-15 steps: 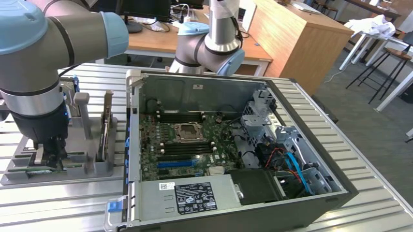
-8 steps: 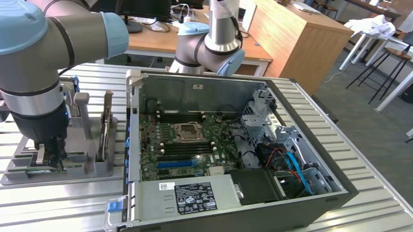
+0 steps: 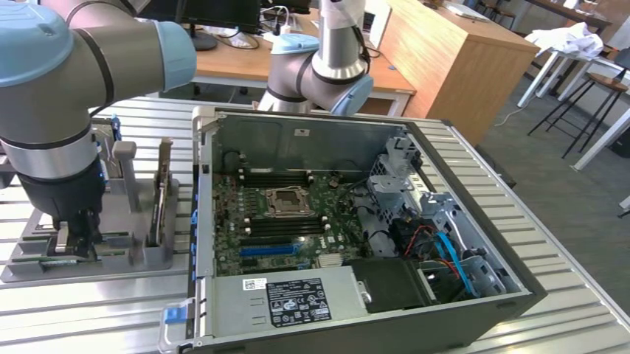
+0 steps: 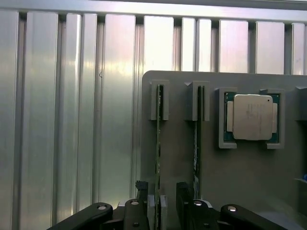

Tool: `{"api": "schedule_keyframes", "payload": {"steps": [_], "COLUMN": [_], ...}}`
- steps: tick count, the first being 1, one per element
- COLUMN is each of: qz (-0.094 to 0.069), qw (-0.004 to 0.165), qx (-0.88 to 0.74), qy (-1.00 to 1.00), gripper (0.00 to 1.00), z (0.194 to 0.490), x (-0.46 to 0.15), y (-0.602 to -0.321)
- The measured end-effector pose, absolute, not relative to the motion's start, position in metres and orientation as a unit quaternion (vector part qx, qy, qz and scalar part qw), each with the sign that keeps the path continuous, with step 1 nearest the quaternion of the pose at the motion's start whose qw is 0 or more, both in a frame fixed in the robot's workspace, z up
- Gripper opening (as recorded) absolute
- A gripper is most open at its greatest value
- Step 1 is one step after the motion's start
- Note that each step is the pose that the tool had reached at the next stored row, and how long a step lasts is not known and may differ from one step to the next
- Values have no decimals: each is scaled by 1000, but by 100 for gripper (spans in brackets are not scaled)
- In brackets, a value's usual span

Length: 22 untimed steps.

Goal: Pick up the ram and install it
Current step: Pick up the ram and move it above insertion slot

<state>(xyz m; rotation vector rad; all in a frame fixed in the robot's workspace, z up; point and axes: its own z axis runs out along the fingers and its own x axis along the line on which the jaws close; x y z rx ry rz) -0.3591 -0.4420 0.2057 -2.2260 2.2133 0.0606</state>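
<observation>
Case (image 3: 295, 140) is noted mid-frame; holder (image 3: 147, 258) at the exterior view's lower left. Gripper (image 3: 77, 243) is positioned over it, released, nothing grasped. Ram (image 4: 159, 143) is seated on edge in the holder, just beneath, its long axis square to the closing direction

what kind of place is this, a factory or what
Most likely a robotics lab or workshop inside an office-like room, not a factory. A robot arm hangs over a ribbed metal table holding an open computer case, and behind it stand wooden desks with a monitor and stools.
</observation>
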Motion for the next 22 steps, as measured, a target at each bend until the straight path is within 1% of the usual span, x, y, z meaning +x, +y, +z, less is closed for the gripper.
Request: {"api": "schedule_keyframes", "payload": {"steps": [22], "qz": [19], "qw": [1], "qx": [-709], "qy": [705], "gripper": [37], "z": [204], "x": [-360], "y": [-444]}}
